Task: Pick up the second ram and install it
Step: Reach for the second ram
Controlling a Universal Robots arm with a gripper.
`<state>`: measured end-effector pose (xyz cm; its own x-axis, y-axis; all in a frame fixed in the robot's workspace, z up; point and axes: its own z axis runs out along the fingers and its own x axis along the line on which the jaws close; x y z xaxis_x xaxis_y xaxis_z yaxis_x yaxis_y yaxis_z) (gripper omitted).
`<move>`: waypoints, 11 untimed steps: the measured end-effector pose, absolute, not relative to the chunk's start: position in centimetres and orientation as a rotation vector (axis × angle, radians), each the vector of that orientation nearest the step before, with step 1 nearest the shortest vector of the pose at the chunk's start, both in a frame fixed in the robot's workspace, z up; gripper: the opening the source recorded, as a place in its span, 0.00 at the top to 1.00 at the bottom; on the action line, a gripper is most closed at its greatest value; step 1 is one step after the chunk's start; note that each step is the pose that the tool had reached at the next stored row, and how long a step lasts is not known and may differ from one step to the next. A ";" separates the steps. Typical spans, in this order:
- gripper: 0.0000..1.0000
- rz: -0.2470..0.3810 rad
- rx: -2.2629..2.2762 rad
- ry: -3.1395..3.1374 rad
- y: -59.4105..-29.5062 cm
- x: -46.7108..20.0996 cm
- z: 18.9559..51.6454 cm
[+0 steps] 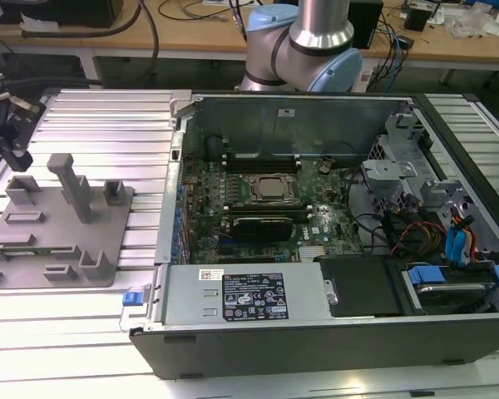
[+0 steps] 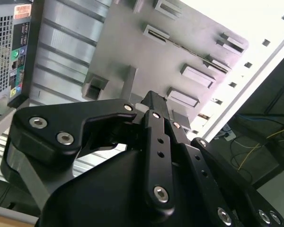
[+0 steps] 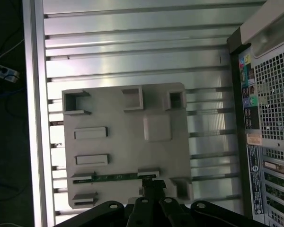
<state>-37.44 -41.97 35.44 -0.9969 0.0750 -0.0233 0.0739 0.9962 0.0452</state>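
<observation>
Now: tool (image 3: 151, 185) hangs by one end of ram stick (image 3: 116, 177) in grey holder (image 3: 128, 151); fully shut. Off-centre grip could tilt, jam it.

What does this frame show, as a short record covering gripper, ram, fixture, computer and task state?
gripper: hangs above the fixture, over one end of the ram in the first wrist view
ram: green stick standing on its long edge in a slot of the fixture
fixture: grey plate with raised blocks, on the ribbed metal table
computer: lies open on the exterior view's right of the fixture, motherboard exposed
task state: ram not yet lifted
</observation>
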 end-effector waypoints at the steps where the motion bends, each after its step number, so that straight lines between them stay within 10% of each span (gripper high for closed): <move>1: 0.92 0.069 0.116 3.114 -42.0 -37.7 35.3; 11: 0.92 0.069 0.116 3.114 -42.1 -40.1 33.7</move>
<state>-40.10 -42.05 33.74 -0.9969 0.0750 -0.0234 0.0739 0.9962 0.0453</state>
